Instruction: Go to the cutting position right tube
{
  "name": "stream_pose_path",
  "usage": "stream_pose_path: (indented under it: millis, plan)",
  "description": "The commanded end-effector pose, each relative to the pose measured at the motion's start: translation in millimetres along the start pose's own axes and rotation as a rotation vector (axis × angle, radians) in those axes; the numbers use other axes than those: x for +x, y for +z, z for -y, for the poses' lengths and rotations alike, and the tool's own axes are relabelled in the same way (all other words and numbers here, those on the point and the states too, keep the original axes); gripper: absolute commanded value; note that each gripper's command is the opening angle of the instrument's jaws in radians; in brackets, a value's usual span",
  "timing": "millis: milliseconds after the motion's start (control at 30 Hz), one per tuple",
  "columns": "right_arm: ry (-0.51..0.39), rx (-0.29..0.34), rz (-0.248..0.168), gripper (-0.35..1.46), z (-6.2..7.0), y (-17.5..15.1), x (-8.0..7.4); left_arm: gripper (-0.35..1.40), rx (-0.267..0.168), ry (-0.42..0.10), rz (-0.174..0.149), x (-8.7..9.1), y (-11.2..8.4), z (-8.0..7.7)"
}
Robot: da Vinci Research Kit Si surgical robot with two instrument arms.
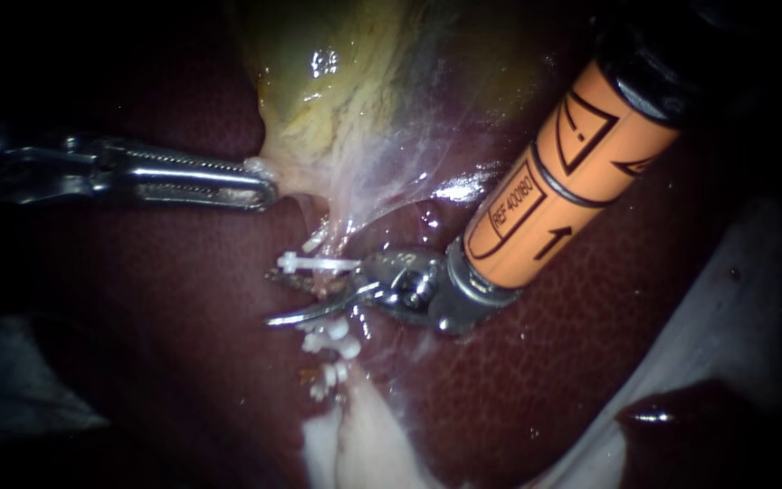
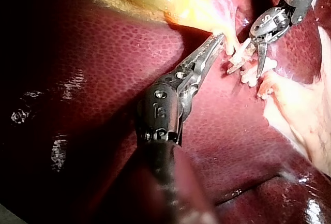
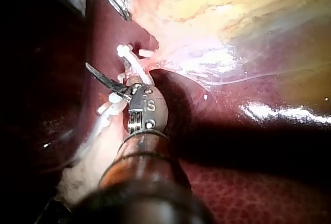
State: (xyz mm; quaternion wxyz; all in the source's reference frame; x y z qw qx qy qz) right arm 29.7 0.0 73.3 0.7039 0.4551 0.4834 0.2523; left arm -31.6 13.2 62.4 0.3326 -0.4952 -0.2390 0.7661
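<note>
Tube [image 1: 323,290] between right instrument's [image 1: 269,297] open claw; left instrument [image 1: 267,188] grips gallbladder [image 1: 346,91].

The dark red, pebbled liver [image 1: 590,362] lies under everything. On it, at 12 o'clock, sits the pale yellow gallbladder [image 1: 346,91]. The slim steel left instrument [image 1: 264,190] enters from 9 o'clock, and its pincer clamps the gallbladder's lower edge. A thin pale tube [image 1: 335,231] runs from there toward 6 o'clock. The orange-sleeved right instrument [image 1: 275,297] enters from 2 o'clock, its parted pincer straddling the tube. One white plastic clip [image 1: 316,263] lies on its 12 o'clock side, and more white clips [image 1: 332,342] lie toward 6.
</note>
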Motion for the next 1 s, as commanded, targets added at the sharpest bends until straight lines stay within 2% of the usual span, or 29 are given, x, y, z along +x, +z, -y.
stream_pose_path:
  millis: [33,267,467,633,1000]
  plan:
    - [0.002,-0.004,-0.002,1.37,0.0,0.0,0.0,-0.35,0.0,0.0,0.0,0.0,0.0,0.0]
    - [0.014,-0.002,-0.002,1.42,0.6,0.0,0.1,-0.35,-0.001,0.0,0.0,0.0,0.0,0.0]
    - [0.019,0.049,-0.015,1.43,2.4,-0.3,0.6,-0.35,-0.001,0.001,0.0,-0.1,-0.1,0.0]
    - [0.02,0.064,-0.015,1.43,3.6,-0.2,1.0,-0.35,-0.002,0.001,0.0,-0.1,-0.1,0.1]
    - [0.02,0.064,-0.014,1.43,3.4,-0.5,0.9,-0.35,-0.002,0.001,0.0,-0.1,-0.2,0.1]
